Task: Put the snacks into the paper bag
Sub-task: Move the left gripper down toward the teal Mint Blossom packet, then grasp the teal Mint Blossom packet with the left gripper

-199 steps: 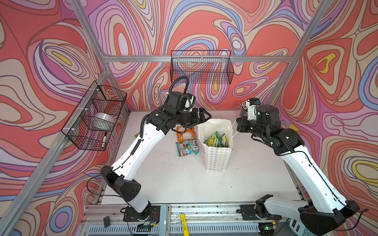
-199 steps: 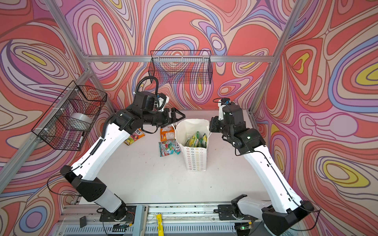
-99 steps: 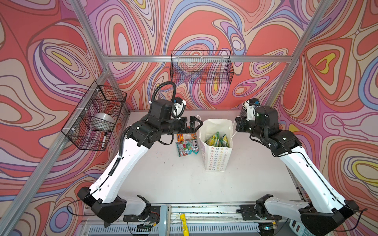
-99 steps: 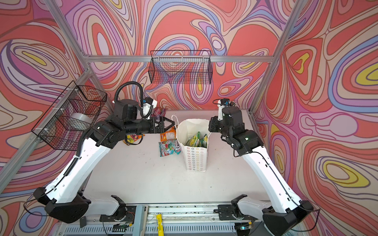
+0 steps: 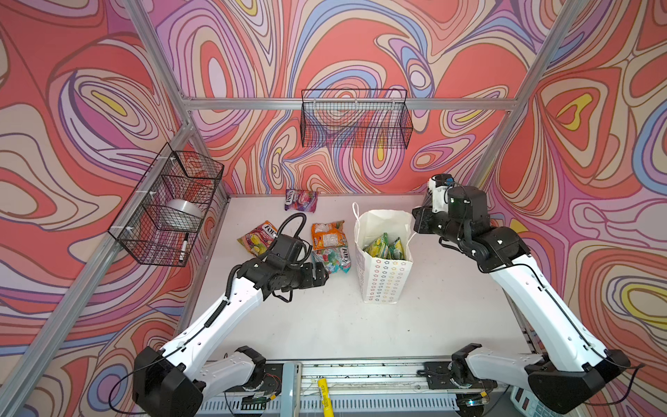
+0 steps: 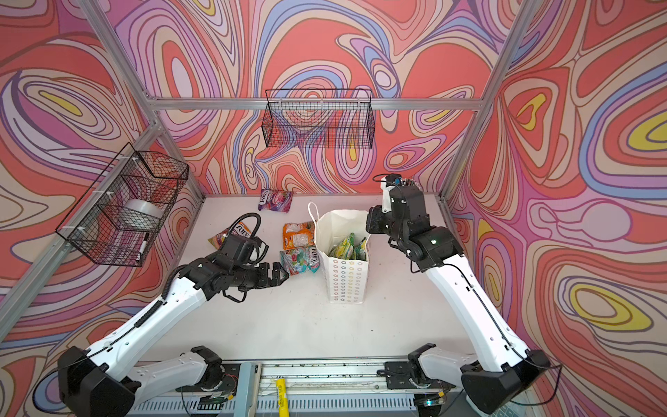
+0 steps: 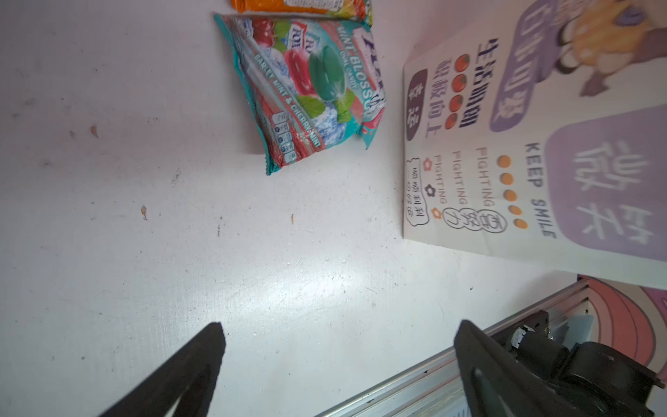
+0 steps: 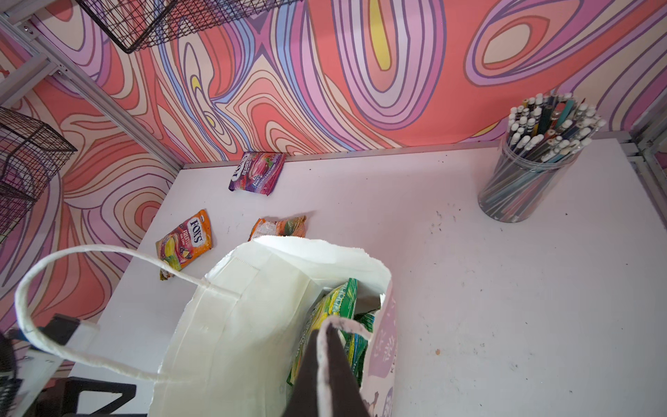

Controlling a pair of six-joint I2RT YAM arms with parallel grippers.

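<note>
The left gripper (image 5: 320, 277) is wide open and empty, low over the table (image 5: 325, 325). The teal packet (image 5: 334, 258) lies flat just past its fingertips, with the orange packet (image 5: 326, 234) touching its far edge and the paper bag (image 5: 384, 278) close beside it. The teal packet's longer side seems to point at the bag, and the left arm is much nearer to it than the right gripper (image 8: 330, 335), which looks pinched shut on the bag's handle, where green packets (image 5: 384, 247) sit inside.
</note>
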